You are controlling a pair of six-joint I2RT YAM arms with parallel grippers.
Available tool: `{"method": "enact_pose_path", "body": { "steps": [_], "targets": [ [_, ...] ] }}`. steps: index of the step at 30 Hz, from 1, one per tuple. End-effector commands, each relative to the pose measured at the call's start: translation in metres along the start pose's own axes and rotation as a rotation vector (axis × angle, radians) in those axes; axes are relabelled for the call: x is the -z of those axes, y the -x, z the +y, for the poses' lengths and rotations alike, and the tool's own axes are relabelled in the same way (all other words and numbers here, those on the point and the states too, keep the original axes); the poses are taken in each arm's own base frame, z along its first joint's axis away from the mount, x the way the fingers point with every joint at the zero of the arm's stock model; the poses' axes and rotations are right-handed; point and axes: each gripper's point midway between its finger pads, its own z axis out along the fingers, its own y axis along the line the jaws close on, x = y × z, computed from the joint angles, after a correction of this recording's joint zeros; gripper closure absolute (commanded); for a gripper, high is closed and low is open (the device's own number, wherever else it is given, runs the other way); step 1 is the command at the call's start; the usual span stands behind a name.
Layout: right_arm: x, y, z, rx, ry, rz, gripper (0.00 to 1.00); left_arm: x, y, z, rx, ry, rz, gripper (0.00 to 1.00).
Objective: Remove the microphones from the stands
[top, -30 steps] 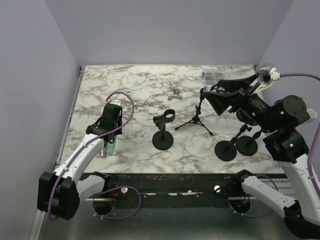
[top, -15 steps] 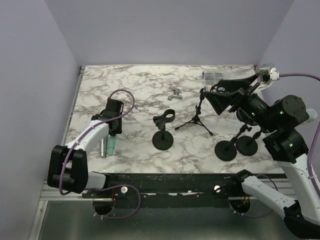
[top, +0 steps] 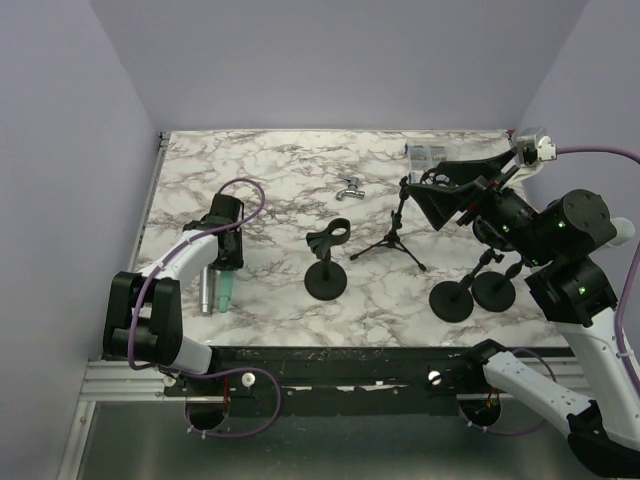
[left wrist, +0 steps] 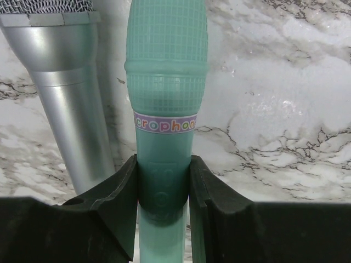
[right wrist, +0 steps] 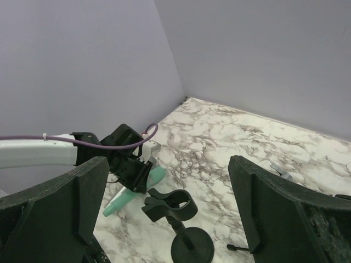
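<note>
Top: teal mic (top: 224,292) lies flat on desk (top: 290,160), L side, off the clip stand (top: 327,262), whose clip is empty. Silver mic (top: 205,291) just beside it. Tripod stand (top: 396,232) mid-desk; 2 round-base stands (top: 452,298) partly hidden by R arm. Vs 1 s ago: L elbow moved inward, mics unmoved. Count: 2 mics, 4 stands.
L wrist: left fingers (left wrist: 127,205) pinch teal mic's handle, both sides touching.
R wrist: right fingers (right wrist: 55,203) spread wide, empty, raised above desk.
</note>
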Motion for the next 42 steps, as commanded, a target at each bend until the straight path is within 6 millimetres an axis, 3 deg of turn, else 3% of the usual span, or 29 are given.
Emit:
{"method": "enact_pose_path", "body": {
  "steps": [1,4,18,29,34,42],
  "targets": [
    [0.003,-0.001,-0.004,0.013,-0.023,0.002,0.00,0.003,0.004,-0.005,0.026,-0.031,0.014,0.90],
    [0.002,-0.002,-0.004,0.013,-0.024,0.007,0.00,0.002,0.003,-0.001,0.042,-0.023,0.022,0.73],
    [0.001,-0.003,-0.007,0.014,-0.035,0.014,0.00,0.000,-0.002,-0.005,0.061,-0.046,0.043,0.56],
    [-0.002,-0.008,-0.010,0.017,-0.045,0.029,0.00,0.005,-0.001,-0.007,0.063,-0.065,0.030,0.53],
    [0.000,-0.010,-0.013,0.025,-0.058,0.041,0.00,0.022,0.012,-0.008,0.078,-0.089,-0.051,0.43],
    [-0.007,-0.013,-0.016,0.013,-0.080,0.104,0.00,0.070,0.040,-0.028,0.110,-0.253,-0.218,0.32]
  ]
}}
